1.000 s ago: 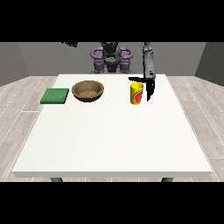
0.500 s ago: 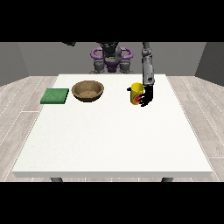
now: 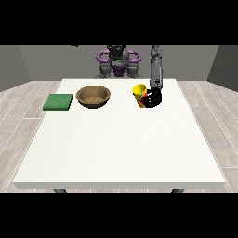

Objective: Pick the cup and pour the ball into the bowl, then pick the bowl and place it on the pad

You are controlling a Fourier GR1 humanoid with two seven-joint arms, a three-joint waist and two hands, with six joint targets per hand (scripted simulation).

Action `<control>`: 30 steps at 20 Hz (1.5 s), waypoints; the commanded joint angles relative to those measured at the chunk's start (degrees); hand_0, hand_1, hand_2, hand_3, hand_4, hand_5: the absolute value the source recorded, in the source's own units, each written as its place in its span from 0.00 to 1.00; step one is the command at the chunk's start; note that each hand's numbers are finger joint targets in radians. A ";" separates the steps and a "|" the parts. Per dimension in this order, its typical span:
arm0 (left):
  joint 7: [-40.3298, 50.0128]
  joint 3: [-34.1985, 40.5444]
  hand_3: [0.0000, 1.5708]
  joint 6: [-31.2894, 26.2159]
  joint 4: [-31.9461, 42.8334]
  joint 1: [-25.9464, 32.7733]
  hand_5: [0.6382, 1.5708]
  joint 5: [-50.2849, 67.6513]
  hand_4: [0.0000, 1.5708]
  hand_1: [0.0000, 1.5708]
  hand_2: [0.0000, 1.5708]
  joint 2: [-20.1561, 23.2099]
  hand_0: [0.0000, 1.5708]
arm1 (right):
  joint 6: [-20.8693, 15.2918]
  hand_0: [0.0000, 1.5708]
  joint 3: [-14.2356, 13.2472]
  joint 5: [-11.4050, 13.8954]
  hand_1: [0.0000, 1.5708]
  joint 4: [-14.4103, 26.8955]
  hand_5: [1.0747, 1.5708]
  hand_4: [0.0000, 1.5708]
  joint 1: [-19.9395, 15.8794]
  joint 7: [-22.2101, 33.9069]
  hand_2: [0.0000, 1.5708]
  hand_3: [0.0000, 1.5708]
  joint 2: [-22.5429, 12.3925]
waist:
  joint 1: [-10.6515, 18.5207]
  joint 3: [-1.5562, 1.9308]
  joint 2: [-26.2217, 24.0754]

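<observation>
A yellow cup with red marks stands tilted above the table, right of centre at the back. The hand at the view's right has its black fingers curled round the cup's lower side. Whether the ball lies inside the cup cannot be seen. A brown wooden bowl sits on the table to the cup's left, apart from it. The green square pad lies flat further left, near the table's left edge. A bit of the other hand shows at the top edge, left of centre.
The white table stretches wide towards the camera in front of the bowl and cup. The robot's purple and grey body stands behind the far edge. A grey forearm comes down to the cup.
The hand at the view's right has closed round the cup and lifted it a little, tilting it and carrying it slightly leftwards. Bowl and pad have stayed put.
</observation>
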 commanded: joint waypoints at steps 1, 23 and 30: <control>3.35 -4.10 1.00 5.93 0.03 -0.45 0.92 -5.06 0.70 0.85 1.00 -0.97 0.85 | -0.26 0.00 -1.95 -1.01 0.00 3.17 0.97 0.10 1.60 0.73 0.00 0.00 0.20 | 1.68 -0.06 -5.25; 42.15 -25.90 1.00 37.85 9.91 -18.54 0.99 -41.35 0.54 0.87 1.00 -3.80 0.87 | 3.39 0.00 -0.85 -0.66 0.00 14.91 0.98 0.21 -1.61 -2.30 0.00 0.00 0.35 | 1.55 -0.02 -9.02; 58.92 -37.76 1.00 39.30 18.90 -26.18 0.95 -59.51 0.57 0.87 0.97 -7.17 0.87 | 2.94 0.00 0.88 2.28 0.00 20.42 0.99 0.24 -2.83 -4.80 0.00 0.00 2.08 | 1.59 0.05 -11.01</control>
